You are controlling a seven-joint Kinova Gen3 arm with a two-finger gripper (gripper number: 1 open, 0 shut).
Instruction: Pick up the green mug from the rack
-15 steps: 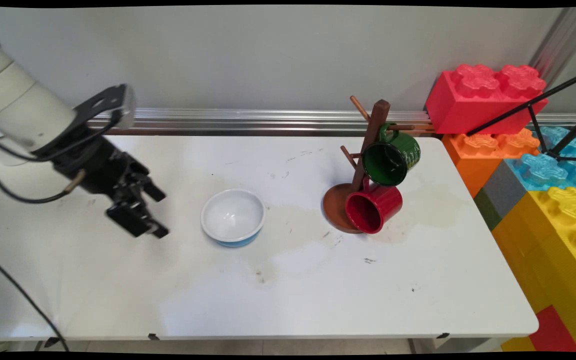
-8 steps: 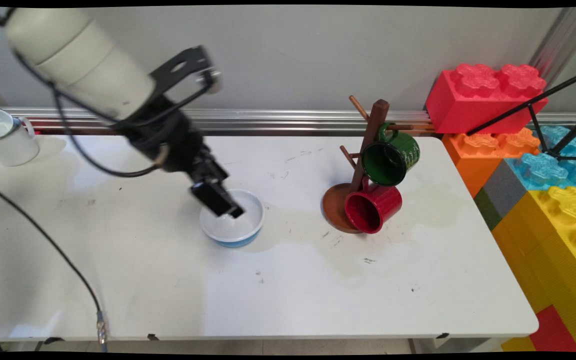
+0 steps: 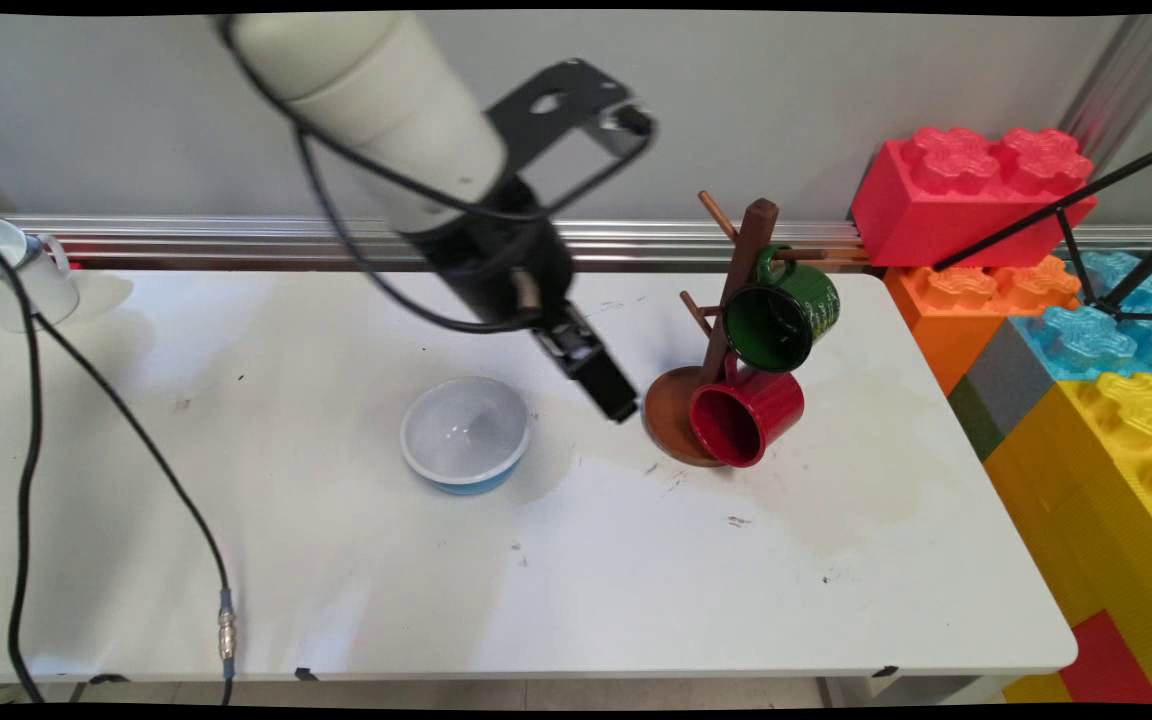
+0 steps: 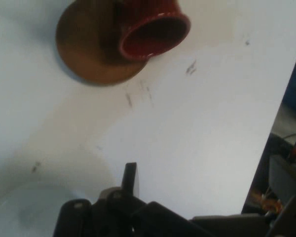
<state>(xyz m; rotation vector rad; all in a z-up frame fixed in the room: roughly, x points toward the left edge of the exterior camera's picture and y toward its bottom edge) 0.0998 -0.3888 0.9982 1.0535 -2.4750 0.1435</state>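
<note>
My black gripper (image 3: pixel 618 407) hangs over the table between a white bowl with a blue base (image 3: pixel 464 432) and a brown wooden mug rack (image 3: pixel 744 255). It holds nothing, and its fingers look pressed together. The tip is just left of the rack's round base (image 3: pixel 666 405). A green mug (image 3: pixel 781 320) hangs on a rack peg, and a red mug (image 3: pixel 744 415) hangs below it, mouth toward the camera. In the hand view the gripper (image 4: pixel 130 169) points at bare table, with the red mug (image 4: pixel 153 27) and rack base (image 4: pixel 86 54) ahead and the bowl's rim (image 4: pixel 19 202) at lower left.
A white mug (image 3: pixel 11 275) stands at the table's far left corner. Large toy bricks, red (image 3: pixel 966 190), orange, blue and yellow (image 3: pixel 1116 470), are stacked along the right edge. Black tripod legs (image 3: pixel 1066 215) cross them. Black cables (image 3: pixel 136 440) hang over the table's left half.
The arm has swung right, from left of the bowl, over it, to just beside the rack base. The fingers, spread apart a second ago, now look together. The white mug came into view.
</note>
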